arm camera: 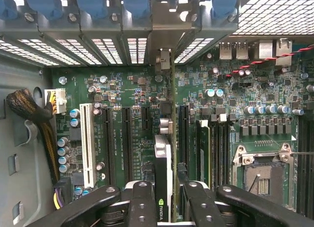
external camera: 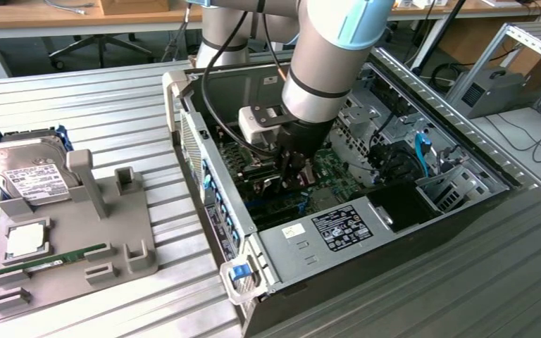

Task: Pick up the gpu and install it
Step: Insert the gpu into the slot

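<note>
The gpu [arm camera: 164,158] stands on edge between my fingers [arm camera: 141,203], thin and dark, with a heatsink and a small logo near my grip. Its metal bracket end [arm camera: 164,60] reaches the rear slot openings of the case. My gripper [arm camera: 169,207] is shut on the card above the motherboard's [arm camera: 122,89] long black expansion slots. Whether the card's edge sits in a slot I cannot tell. In the exterior view my gripper [external camera: 287,182] is deep inside the open computer case [external camera: 346,236], low over the green board.
A white slot [arm camera: 88,143], a RAM stick [arm camera: 203,153], the CPU socket [arm camera: 262,175] and a braided cable bundle [arm camera: 29,106] surround the card. On the exterior view's left, a grey fixture [external camera: 110,232] holds a hard drive [external camera: 31,176], a CPU [external camera: 26,241] and a RAM stick [external camera: 50,262].
</note>
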Controlling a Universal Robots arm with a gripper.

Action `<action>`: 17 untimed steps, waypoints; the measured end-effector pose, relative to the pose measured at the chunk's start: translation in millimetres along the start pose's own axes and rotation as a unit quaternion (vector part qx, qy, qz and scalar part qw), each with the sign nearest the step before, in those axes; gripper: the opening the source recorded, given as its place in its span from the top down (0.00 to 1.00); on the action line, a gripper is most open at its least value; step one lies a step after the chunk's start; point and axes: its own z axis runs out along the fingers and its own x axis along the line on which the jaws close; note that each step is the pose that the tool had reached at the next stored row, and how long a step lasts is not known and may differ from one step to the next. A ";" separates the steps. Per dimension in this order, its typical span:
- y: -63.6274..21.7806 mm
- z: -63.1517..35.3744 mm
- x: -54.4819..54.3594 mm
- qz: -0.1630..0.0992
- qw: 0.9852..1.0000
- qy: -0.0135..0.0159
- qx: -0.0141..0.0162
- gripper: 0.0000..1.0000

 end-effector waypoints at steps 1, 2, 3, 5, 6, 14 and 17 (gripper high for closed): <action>0.1 0.2 0.0 0.000 1.000 0.000 0.000 0.73; 0.3 0.7 0.1 0.000 1.000 0.000 0.000 0.73; 0.5 1.1 0.1 0.000 1.000 0.000 0.000 0.73; 0.5 1.1 0.1 0.000 1.000 0.000 0.000 0.73; 0.5 1.2 0.1 0.000 1.000 0.000 0.000 0.73; 0.7 2.5 0.2 0.000 1.000 0.000 0.000 0.73; 0.7 2.5 0.2 0.000 1.000 0.000 0.000 0.73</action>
